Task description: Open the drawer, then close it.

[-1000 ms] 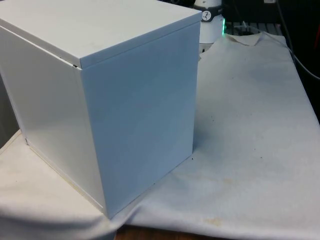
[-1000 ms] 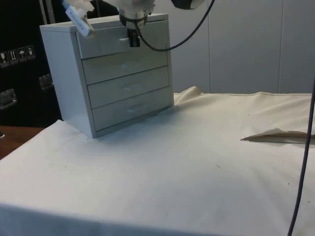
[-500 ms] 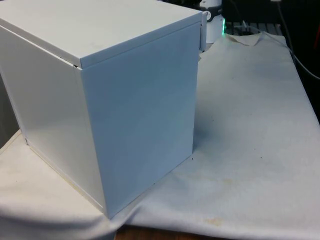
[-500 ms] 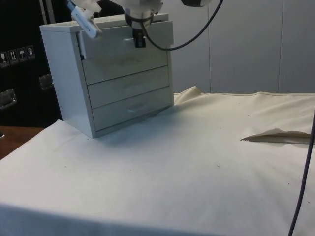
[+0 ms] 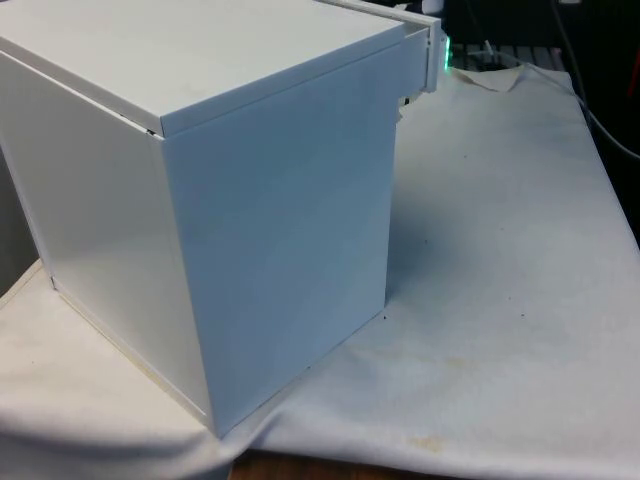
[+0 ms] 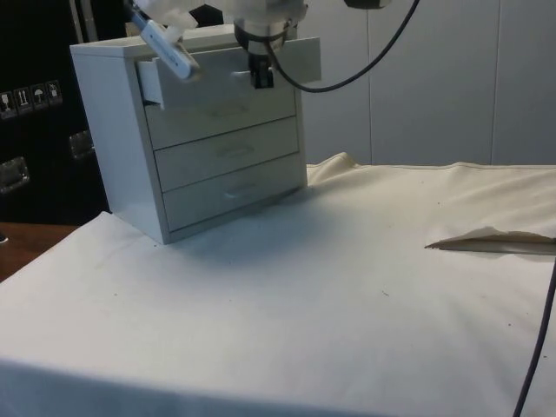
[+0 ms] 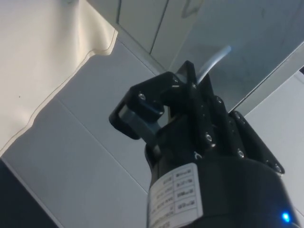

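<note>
The white four-drawer chest [image 6: 195, 130] stands on the table under its white cloth [image 6: 347, 287], and its top drawer [image 6: 230, 71] juts out past the three shut fronts below it. In the front view the same drawer shows as a narrow white edge poking out past the chest's far upper corner [image 5: 420, 45]. The black multi-fingered hand hangs right at the front panel of that drawer, about mid-width, where the handle should be. In the wrist view a thin pale bar, likely the handle [image 7: 213, 64], runs in between the fingers [image 7: 142, 118], so I'd judge they're closed around it, though the contact itself is hidden. By my reckoning the opening half is well along but maybe not finished; pushing the drawer back into the chest is all still to do
</note>
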`<state>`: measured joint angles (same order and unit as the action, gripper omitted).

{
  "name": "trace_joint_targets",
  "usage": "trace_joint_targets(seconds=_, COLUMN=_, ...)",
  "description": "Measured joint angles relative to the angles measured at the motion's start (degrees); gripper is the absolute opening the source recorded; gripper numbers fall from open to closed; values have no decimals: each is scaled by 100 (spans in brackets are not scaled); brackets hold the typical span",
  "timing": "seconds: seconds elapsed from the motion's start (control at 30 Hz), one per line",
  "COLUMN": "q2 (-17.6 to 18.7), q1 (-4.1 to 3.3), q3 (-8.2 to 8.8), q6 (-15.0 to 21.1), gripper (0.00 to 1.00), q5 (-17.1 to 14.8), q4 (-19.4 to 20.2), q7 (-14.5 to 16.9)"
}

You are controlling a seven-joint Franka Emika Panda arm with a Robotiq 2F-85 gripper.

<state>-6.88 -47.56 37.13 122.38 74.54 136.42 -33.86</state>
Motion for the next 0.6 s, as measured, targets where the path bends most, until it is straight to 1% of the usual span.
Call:
trace_joint_targets(seconds=0.1, q2=-86, q1=0, q3=-92, q6=-103, gripper=7, q5=6, q4=92, q7=-34)
trace_joint_targets(seconds=0.13, q2=-86, q1=0, q3=-92, q6=-103, gripper=7, q5=6, q4=92, q7=-34)
trace_joint_targets(seconds=0.17, q2=-143, q1=0, q3=-160, q6=-172, gripper=7, q5=6, q4=155, q7=-57)
trace_joint_targets(seconds=0.37, q2=-350, q1=0, q3=-395, q6=-395, gripper=7, q5=6, q4=390, q7=-189)
trace_joint_targets(seconds=0.47, q2=-378, q1=0, q3=-424, q6=-424, gripper=7, q5=6, q4=424, q7=-212)
trace_joint_targets(seconds=0.6, q2=-504, q1=0, q3=-544, q6=-510, gripper=7, q5=6, q4=584, q7=-298)
